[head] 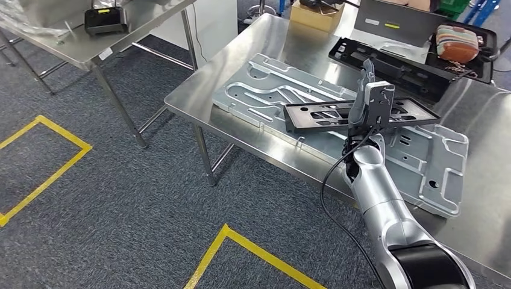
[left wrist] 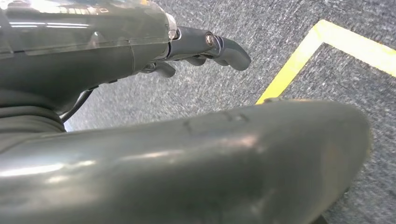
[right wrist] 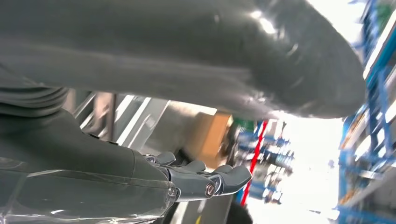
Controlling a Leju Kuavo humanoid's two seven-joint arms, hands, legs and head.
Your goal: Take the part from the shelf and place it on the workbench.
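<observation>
The right hand [head: 366, 102] is open beside the black part [head: 361, 114] mid-length, over the tabletop [head: 289, 42] at 2 o'clock. It looks stiff and light. The left hand [left wrist: 205, 49] hangs, fingers open and extended, holding nothing.

steel workbench [head: 283, 36] at two o'clock, grey stamped metal panel [head: 289, 96] lying flat on it, right hand [head: 369, 102] open beside a long black part [head: 361, 115] over the panel, second steel table [head: 72, 48] at eleven o'clock, yellow floor lines [head: 45, 174] on grey carpet
</observation>
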